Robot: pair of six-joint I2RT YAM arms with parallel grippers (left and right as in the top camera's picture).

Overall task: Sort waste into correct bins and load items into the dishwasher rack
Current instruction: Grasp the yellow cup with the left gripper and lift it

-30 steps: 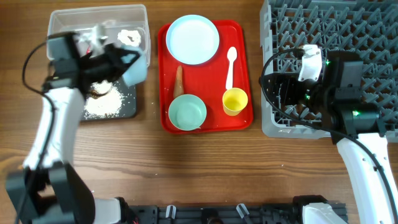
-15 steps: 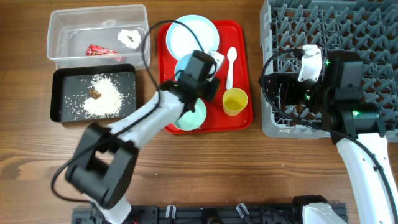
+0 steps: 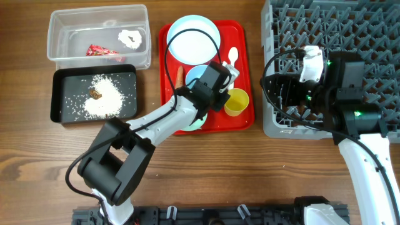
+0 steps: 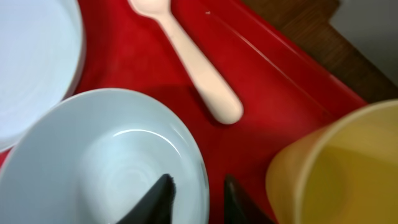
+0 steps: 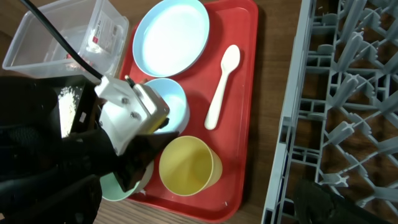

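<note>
Narrowly parted at the left gripper (image 4: 198, 196), astride the rim of the light-blue bowl (image 4: 112, 155): an edge hold, taking or letting go, cannot tell which. Sits upright on the red tray (image 4: 261, 93), white spoon (image 4: 199, 74) at two o'clock, yellow cup (image 4: 336, 168) at three. Belongs in the dishwasher rack (image 3: 375, 25), farther off at three o'clock.

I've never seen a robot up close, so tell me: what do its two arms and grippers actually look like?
Both arms are white tubes joined by chunky black joints. The left arm ends in a black gripper with pointed fingertips, a white block beside it and a thin black cable trailing off it. The right arm shows small green lights and looped black cables.
</note>
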